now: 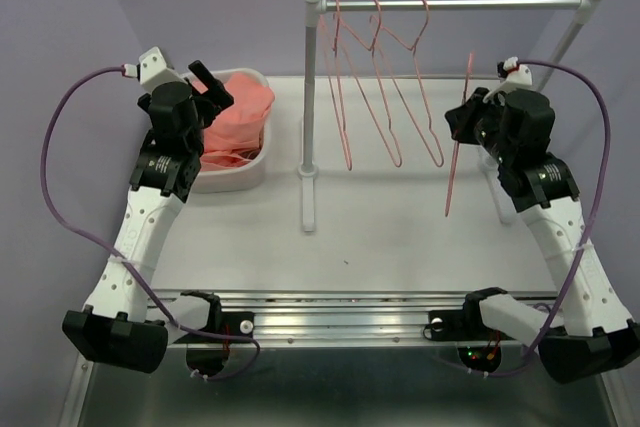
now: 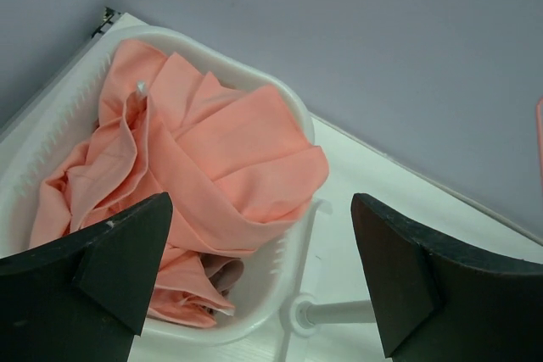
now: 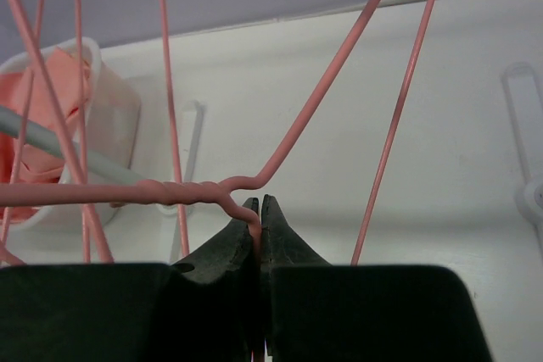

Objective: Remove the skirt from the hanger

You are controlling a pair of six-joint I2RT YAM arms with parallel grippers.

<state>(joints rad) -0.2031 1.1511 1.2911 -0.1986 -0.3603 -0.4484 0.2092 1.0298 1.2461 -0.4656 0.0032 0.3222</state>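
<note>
The pink skirt (image 1: 240, 112) lies crumpled in a white basket (image 1: 235, 179) at the back left; it also shows in the left wrist view (image 2: 212, 142). My left gripper (image 1: 212, 85) is open and empty well above the basket. My right gripper (image 1: 462, 115) is shut on a bare pink wire hanger (image 1: 458, 157), held below the rail at the right. In the right wrist view the fingers (image 3: 259, 205) pinch the hanger's wire (image 3: 322, 116) just under its twisted neck. No cloth is on that hanger.
A white clothes rack stands mid-table, with its post (image 1: 309, 97) and top rail (image 1: 480, 4). Three more bare pink hangers (image 1: 385, 97) hang on the rail. The rack's foot (image 2: 331, 313) lies beside the basket rim (image 2: 293, 108). Purple walls close the back and sides.
</note>
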